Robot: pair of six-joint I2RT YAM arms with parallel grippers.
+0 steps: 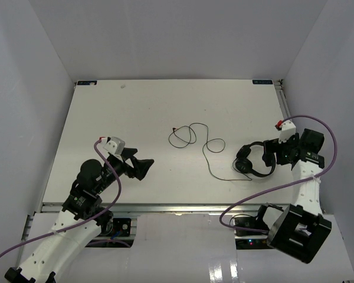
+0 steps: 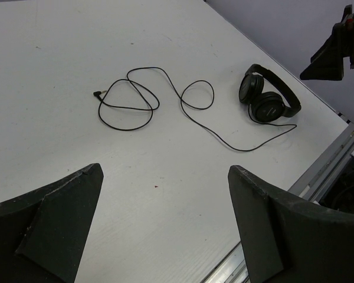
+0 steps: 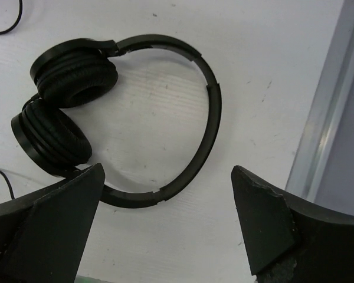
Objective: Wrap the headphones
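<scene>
From above, the headphones (image 1: 255,161) lie on the white table (image 1: 135,112), towards its right side and near the front edge. Their cable (image 1: 207,154) trails left towards the middle of the table in several loose loops. The right gripper (image 1: 268,154) sits at the headband side of the headphones with its jaws spread. The left gripper (image 1: 143,168) is well apart from them on the left, also spread and holding nothing.

In the left wrist view, the two dark fingers (image 2: 59,221) stand wide apart over bare table. Beyond them the cable loops lie flat and uncoiled, its plug (image 2: 97,94) at the far left end. The headphones rest beyond that, earcups close together, near the metal rail (image 2: 324,171).

In the right wrist view, the jaws are wide apart and grip nothing. The curved headband passes between them. The two padded earcups lie side by side at the upper left. Whether the left finger touches the nearer earcup, I cannot tell.
</scene>
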